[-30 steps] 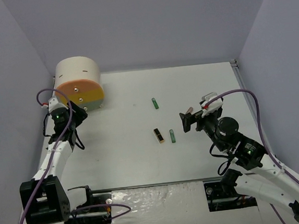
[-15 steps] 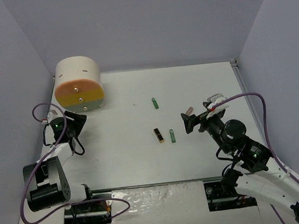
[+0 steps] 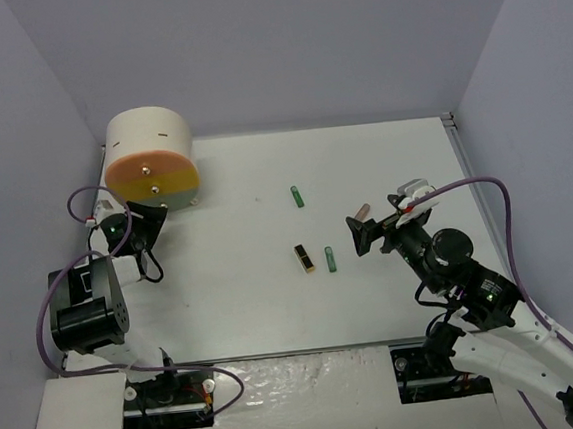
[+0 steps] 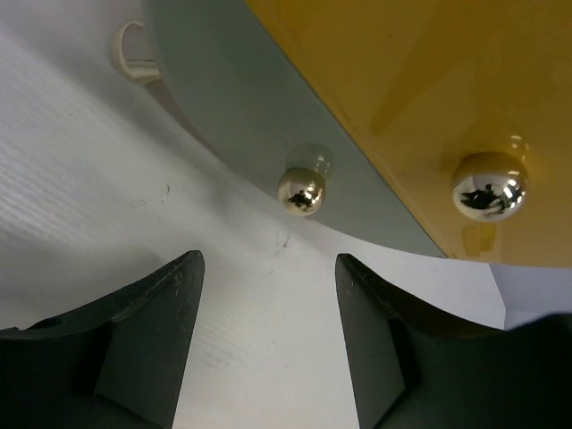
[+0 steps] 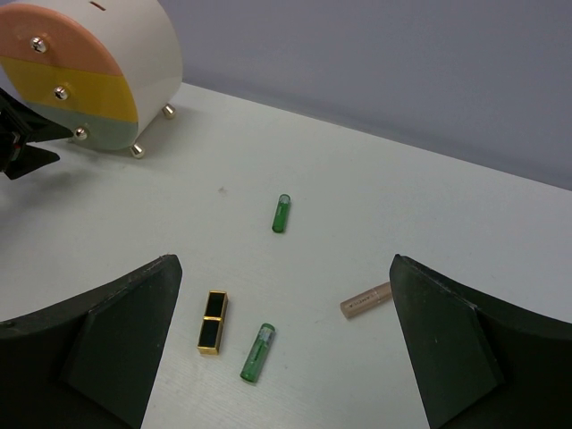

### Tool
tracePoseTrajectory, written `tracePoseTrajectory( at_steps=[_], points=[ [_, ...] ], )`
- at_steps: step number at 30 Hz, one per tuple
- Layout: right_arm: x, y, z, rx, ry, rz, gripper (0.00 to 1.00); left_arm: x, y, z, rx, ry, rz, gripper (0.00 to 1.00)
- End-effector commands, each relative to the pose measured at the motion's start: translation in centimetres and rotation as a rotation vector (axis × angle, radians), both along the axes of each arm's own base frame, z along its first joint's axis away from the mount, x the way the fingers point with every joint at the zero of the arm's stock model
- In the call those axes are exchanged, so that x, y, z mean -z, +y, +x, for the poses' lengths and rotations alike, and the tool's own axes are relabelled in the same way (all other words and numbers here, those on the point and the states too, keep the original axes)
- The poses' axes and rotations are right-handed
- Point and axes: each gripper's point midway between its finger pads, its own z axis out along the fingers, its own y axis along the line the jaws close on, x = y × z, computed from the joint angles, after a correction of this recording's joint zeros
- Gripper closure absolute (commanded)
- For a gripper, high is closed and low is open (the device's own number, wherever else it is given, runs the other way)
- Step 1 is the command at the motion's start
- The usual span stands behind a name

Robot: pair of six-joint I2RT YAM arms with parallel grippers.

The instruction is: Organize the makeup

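Gaping wide, R fingers hold nothing; L fingers part-open, empty, facing drawer knob.

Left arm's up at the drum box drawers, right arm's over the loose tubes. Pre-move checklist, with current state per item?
1. Left end effector open and empty: ok.
2. Shiny round knob of the sage-green drawer between its fingers: not ok, the knob lies ahead of the tips, untouched.
3. A drawer of the cream drum-shaped box open to take makeup: not ok, all three look shut.
4. Right end effector open and empty: ok.
5. Gold-and-black square tube, far green tube, near green tube and pinkish-beige tube lying apart on the white table: ok.
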Motion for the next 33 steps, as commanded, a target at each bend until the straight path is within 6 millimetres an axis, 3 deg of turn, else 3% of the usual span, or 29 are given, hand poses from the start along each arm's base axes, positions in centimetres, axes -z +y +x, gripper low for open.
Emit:
tracePoseTrajectory(
  at_steps=[1, 8, 15, 33],
  points=[
    [-2.0, 0.6, 0.2, -0.010, -0.052, 0.064, 0.00, -6.5, 0.9, 4.0, 0.004, -0.224, 0.038, 0.43],
    [-1.9, 0.8, 0.4, -0.010, -0.049, 0.058, 0.00, -6.1, 1.2, 5.5, 0.000, -0.226, 0.021, 0.49],
    [-2.0, 0.9, 0.3, -0.022, -0.051, 0.054, 0.00, -5.8, 1.2, 5.9, 0.005, -0.223, 0.022, 0.50],
    [-1.7, 1.0, 0.4, -0.019, -0.048, 0.044, 0.00, -6.1, 0.1, 6.8, 0.046, -0.237, 0.016, 0.64]
  ],
)
